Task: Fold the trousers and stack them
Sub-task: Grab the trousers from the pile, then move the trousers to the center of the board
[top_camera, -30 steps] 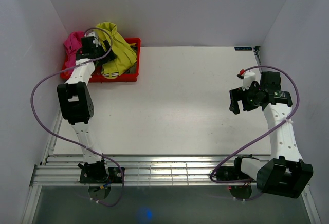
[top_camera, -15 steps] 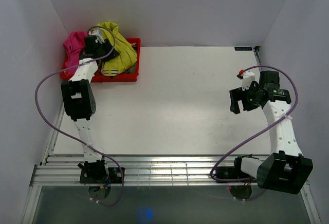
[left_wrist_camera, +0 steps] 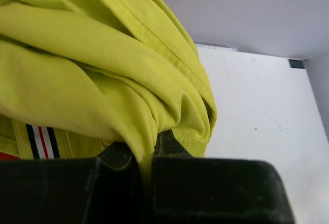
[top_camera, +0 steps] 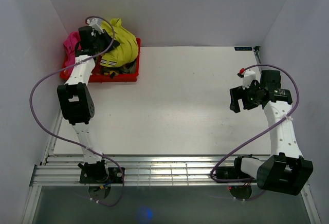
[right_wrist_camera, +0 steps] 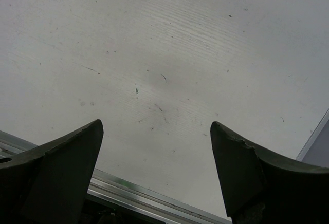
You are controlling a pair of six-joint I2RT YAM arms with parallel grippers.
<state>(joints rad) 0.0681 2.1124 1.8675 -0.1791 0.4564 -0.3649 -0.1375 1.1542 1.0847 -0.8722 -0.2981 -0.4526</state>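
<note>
The lime yellow-green trousers lie bunched in a red basket at the table's far left corner. My left gripper reaches into the bunch from the left and is shut on a fold of them. In the left wrist view the trousers fill most of the frame, and a ridge of cloth is pinched between the dark fingers of the left gripper. My right gripper hangs open over the right side of the table. In its wrist view the right gripper holds nothing, with only the tabletop below.
A pink garment lies in the left end of the basket. A band with red, white and blue stripes shows on the trousers. The white tabletop stretches between the arms, with a metal rail at its near edge.
The left gripper has closed on the trousers and drawn back and upward, so the bunch now stands higher in the basket. The right arm has stayed still.
</note>
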